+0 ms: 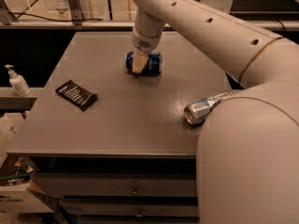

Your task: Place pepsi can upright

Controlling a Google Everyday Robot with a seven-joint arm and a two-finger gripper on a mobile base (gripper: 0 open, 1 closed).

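The pepsi can (152, 63), dark blue, lies on its side at the far middle of the grey table (121, 125). My gripper (138, 62) comes down from above onto the can's left end, with its cream tip in front of the can and covering that part. The can rests on the table surface.
A silver dented can (202, 108) lies on its side at the table's right, partly hidden by my arm's large near segment (252, 162). A black flat packet (76, 94) lies at the left. A soap pump bottle (17, 81) stands on a ledge off the left edge. Drawers sit below the front edge.
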